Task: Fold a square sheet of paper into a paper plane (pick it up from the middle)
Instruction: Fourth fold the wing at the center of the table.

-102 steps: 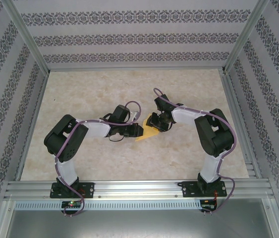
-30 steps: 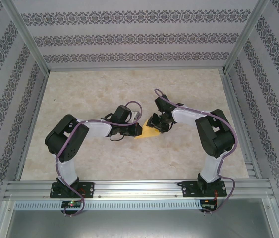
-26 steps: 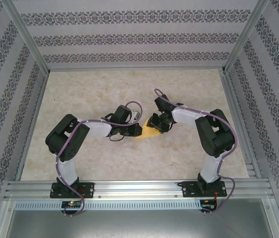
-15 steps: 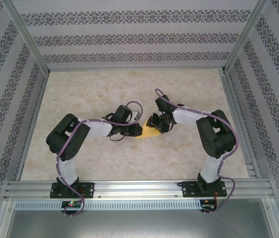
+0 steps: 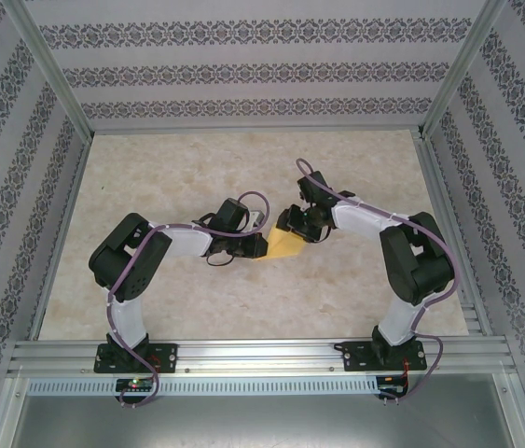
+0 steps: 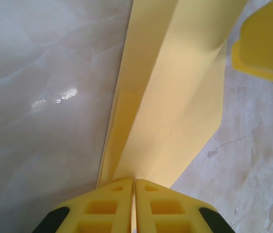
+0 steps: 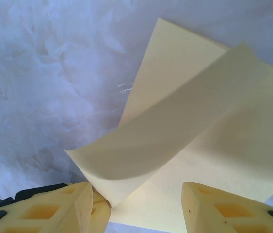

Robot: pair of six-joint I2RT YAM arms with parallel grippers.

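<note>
Under left pincer [image 5: 264, 245], square sheet of paper [image 5: 287, 246] partly hidden.

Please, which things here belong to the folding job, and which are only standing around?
Belong to the job:
- square sheet of paper, partly folded
- left gripper, shut on the paper's edge
- right gripper, open, with a lifted flap between its fingers

Just there:
- table
- patterned walls
- metal frame

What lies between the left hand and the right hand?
The square sheet of paper, partly folded; the top view shows it. The left hand grips it; the right hand is open.
</note>
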